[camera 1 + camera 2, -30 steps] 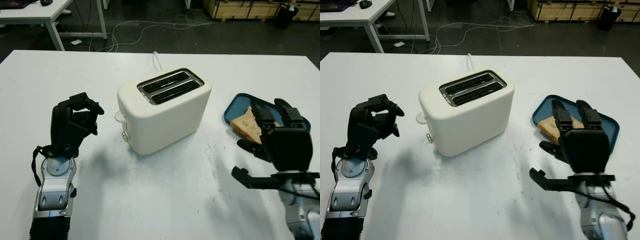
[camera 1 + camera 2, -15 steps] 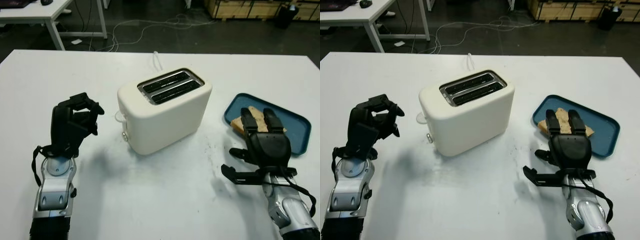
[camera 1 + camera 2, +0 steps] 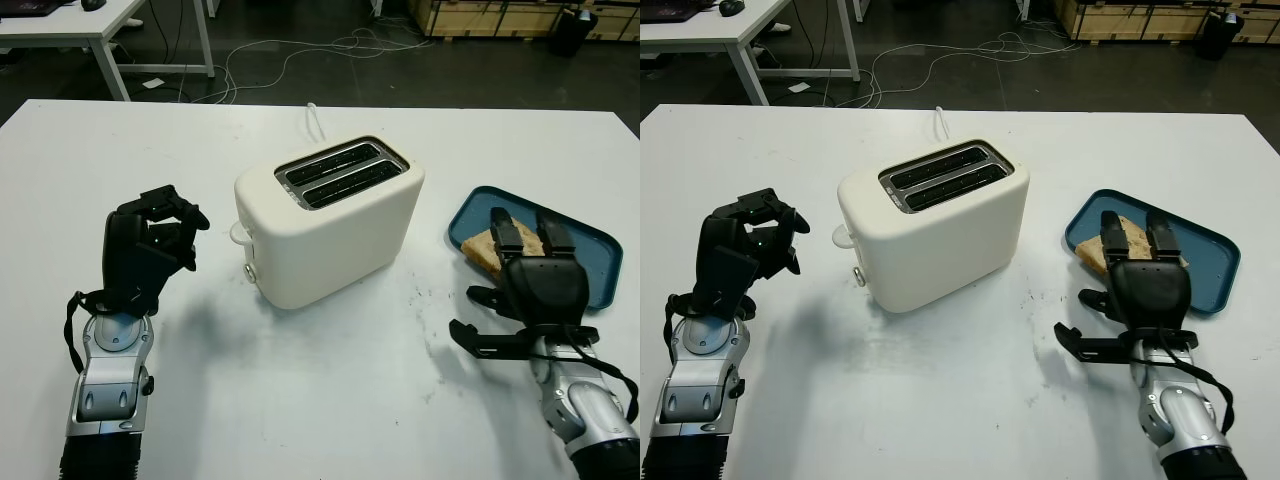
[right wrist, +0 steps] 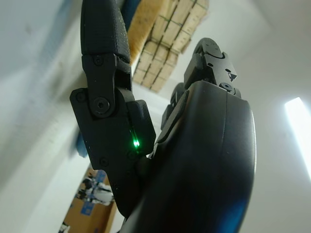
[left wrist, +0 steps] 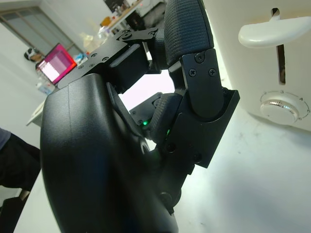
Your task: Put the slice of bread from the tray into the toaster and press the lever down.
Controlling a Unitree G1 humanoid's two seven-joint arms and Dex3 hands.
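A cream two-slot toaster (image 3: 330, 225) stands mid-table with both slots empty. Its lever (image 3: 240, 233) is up at the left end, above a dial (image 5: 284, 109). At the right a blue tray (image 3: 590, 255) holds a slice of bread (image 3: 478, 245). My right hand (image 3: 525, 225) is open at the tray's near edge, its fingers (image 3: 1115, 235) stretched over the bread and hiding part of it. Whether they touch it I cannot tell. My left hand (image 3: 160, 225) hangs left of the toaster, fingers curled on nothing, facing the lever (image 5: 272, 34).
The toaster's white cord (image 3: 315, 120) runs off the back of the white table (image 3: 300, 400). Bare tabletop lies between the toaster and each hand. Beyond the far edge are a dark floor with cables (image 3: 300, 55), another table (image 3: 70, 25) and wooden crates (image 3: 480, 15).
My right hand came down from a raised pose over the tray, dipped back to the left, then shifted right and forward over the bread. The left hand and toaster have not moved.
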